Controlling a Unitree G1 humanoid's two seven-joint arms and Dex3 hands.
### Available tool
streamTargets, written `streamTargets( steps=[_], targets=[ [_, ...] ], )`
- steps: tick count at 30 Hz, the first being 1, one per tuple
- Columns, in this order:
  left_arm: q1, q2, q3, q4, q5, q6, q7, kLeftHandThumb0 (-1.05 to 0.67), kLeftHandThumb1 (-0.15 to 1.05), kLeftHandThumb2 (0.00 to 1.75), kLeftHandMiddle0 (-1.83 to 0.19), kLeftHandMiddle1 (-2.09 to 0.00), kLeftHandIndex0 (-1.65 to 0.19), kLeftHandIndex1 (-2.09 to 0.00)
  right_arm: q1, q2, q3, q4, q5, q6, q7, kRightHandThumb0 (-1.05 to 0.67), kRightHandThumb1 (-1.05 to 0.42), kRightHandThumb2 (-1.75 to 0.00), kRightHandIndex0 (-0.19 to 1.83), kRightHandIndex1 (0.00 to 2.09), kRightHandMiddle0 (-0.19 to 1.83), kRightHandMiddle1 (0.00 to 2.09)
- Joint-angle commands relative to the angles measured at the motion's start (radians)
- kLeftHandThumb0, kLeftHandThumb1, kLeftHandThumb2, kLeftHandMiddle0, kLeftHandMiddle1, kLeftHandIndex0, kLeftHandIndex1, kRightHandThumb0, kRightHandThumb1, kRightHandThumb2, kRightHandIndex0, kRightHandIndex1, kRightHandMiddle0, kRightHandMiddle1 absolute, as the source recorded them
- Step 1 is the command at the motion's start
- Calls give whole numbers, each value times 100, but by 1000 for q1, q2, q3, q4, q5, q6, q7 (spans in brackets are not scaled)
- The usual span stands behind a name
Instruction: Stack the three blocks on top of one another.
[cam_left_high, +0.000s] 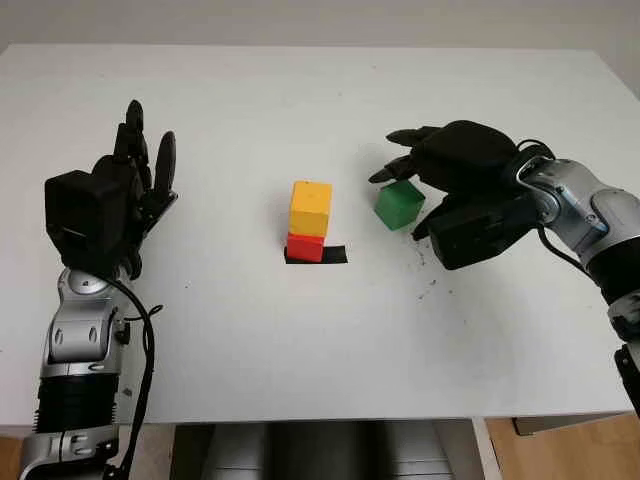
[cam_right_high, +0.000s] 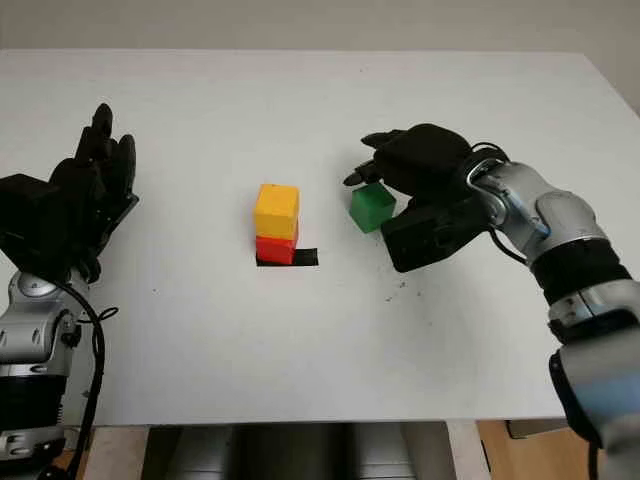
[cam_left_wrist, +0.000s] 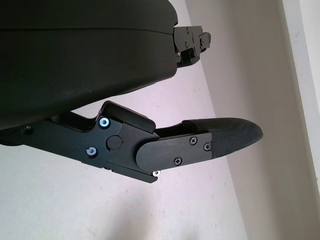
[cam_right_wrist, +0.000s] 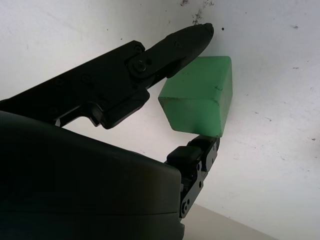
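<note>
A yellow block sits on a red block at the table's middle, over a black tape mark. To their right, a green block is tilted between the fingers and thumb of my right hand, which is not yet shut on it. In the right wrist view the thumb is beside one edge of the green block and a finger touches the opposite side. I cannot tell if the block still touches the table. My left hand is open, held upright at the table's left.
The white table has bare surface all around the stack. Small dark specks mark it just right of centre. The table's front edge runs along the bottom.
</note>
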Motion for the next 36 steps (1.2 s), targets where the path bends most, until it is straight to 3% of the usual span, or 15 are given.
streamTargets(
  steps=[1,14,15,18,22,31,36],
  targets=[
    [17,2,-4,-22,3,-17,-3,-82,105,58,17,-5,13,-5,9,7,3,12,-1,6,-11,-59,-81,-5,22,7,58,12],
    [35,-2,-5,-44,6,-19,-5,-80,105,56,19,-4,13,-5,16,19,15,54,-30,-5,-167,-39,-86,-7,38,10,83,24],
    [35,-2,-5,-46,6,-19,-4,-80,105,55,18,-5,12,-5,15,19,18,58,-35,-9,-186,-37,-88,-6,41,10,85,31],
    [39,-1,-5,-45,4,-27,-6,-79,105,54,18,-5,12,-6,12,18,26,66,-50,-16,-231,-34,-91,-5,47,7,68,78],
    [43,-4,-3,-39,-3,-42,-10,-79,105,52,17,-6,11,-6,3,14,36,70,-69,-19,-261,-34,-90,-5,50,7,63,96],
    [40,-8,-5,-31,-2,-44,-4,-79,105,50,16,-6,10,-6,9,17,22,64,-48,-14,-235,-35,-87,-5,51,6,63,100],
    [39,-9,-6,-25,-1,-52,-2,-78,105,50,16,-6,9,-6,21,32,-33,51,66,1,-139,-33,-88,-5,49,5,61,103]
  ],
)
